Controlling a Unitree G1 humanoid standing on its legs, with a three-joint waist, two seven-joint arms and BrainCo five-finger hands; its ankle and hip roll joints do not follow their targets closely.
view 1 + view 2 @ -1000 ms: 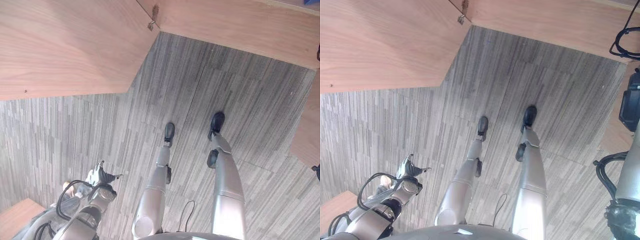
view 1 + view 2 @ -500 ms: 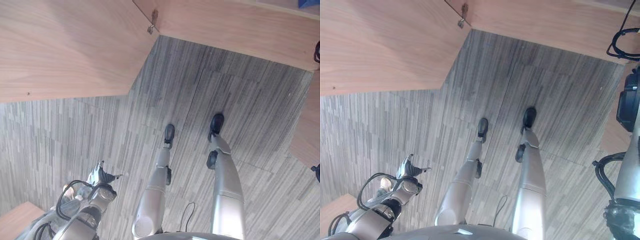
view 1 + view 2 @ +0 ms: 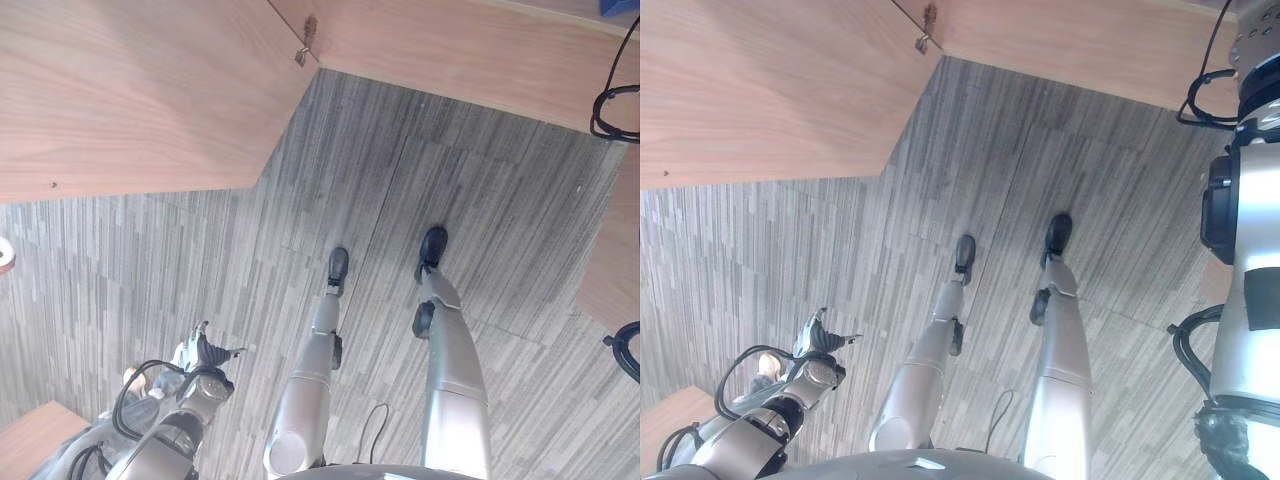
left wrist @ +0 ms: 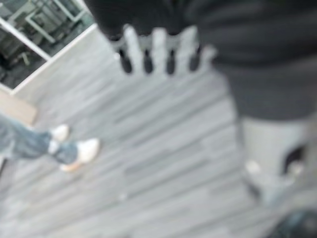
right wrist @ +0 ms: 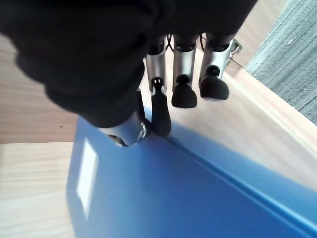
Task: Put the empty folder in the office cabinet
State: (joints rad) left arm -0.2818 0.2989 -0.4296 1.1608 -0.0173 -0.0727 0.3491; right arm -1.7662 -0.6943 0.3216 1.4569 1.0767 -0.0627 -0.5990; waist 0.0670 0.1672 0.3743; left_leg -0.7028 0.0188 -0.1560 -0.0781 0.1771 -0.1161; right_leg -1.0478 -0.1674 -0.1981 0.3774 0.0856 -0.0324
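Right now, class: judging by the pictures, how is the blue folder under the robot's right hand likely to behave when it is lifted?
The blue folder shows flat faces and a straight edge, so it is probably stiff, not floppy. Its surface looks smooth and faintly glossy, so it may slide against the right hand's fingertips. It looks broad beside the hand, so it could tilt if held at one edge.

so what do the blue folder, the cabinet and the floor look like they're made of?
Folder: smooth blue plastic by the look, with a soft sheen and a pale label; coated card is possible. The right hand pinches its edge with thumb and fingers. Cabinet: light wood-grain panels, matte, likely laminate or veneer. Floor: grey striped squares with faint seams, probably carpet tile or vinyl.
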